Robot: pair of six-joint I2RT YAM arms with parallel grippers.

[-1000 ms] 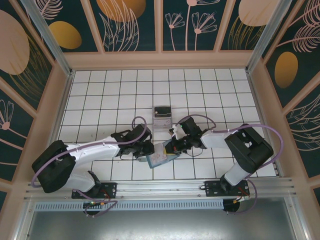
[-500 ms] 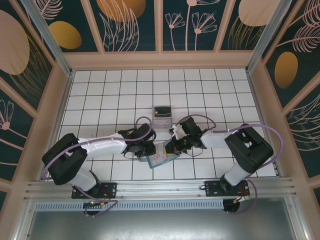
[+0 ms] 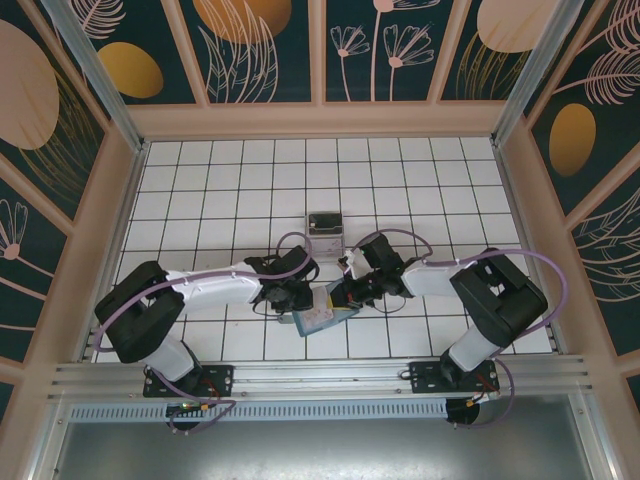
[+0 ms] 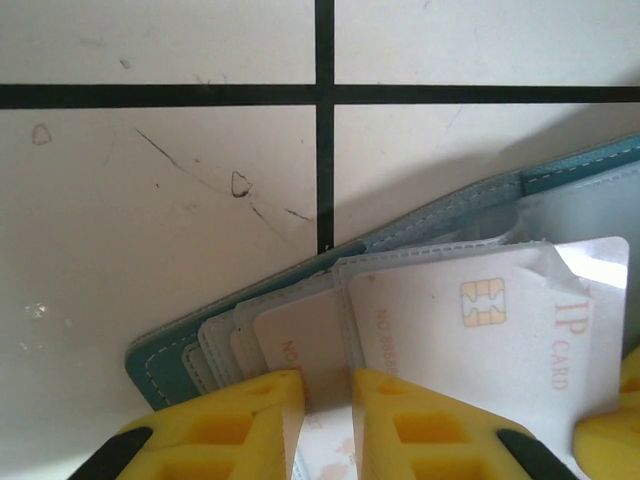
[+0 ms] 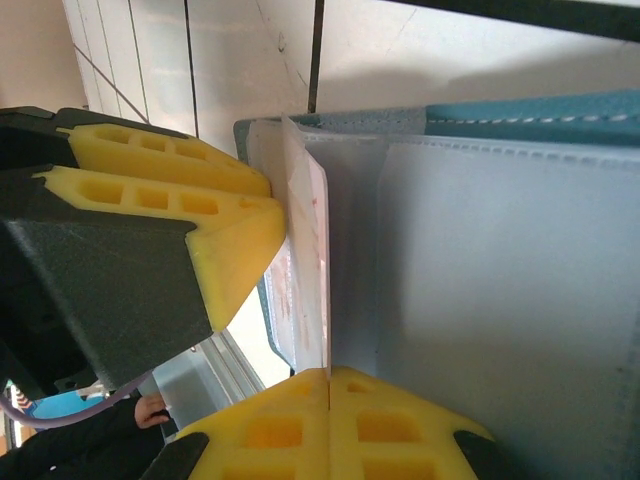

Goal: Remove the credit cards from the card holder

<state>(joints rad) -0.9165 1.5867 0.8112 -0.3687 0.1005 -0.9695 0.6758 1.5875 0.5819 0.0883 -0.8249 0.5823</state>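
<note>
White tiles with black grid lines cover the counter (image 3: 200, 200), which is fenced by teal walls (image 3: 265, 50) painted with pale leaves and orange ovals. Both arms reach inward and meet near the front middle of the counter. The card holder (image 3: 318, 320) lies there, teal-blue, opened flat and turned at an angle to the grid. A small clear plastic box (image 3: 323, 222) sits apart from it, toward the back.

The left end effector (image 3: 295, 297) is at the card holder's left edge. In the left wrist view its yellow fingers (image 4: 240, 420) stand nearly together with a slim gap between them. They sit directly over the fanned edges of the credit cards (image 4: 480, 340) in their slots. One of these is a pale card with a gold chip and pink lettering that sticks out from under a clear sleeve (image 4: 590, 215). A pale card edge runs into the gap, but I cannot tell whether the fingers pinch it.

The right end effector (image 3: 345, 297) is at the holder's right side. In the right wrist view its fingers (image 5: 250, 440) are pressed together. A thin upright card edge and the clear sleeve run down to the seam between them, and what is caught there, if anything, I cannot tell.
</note>
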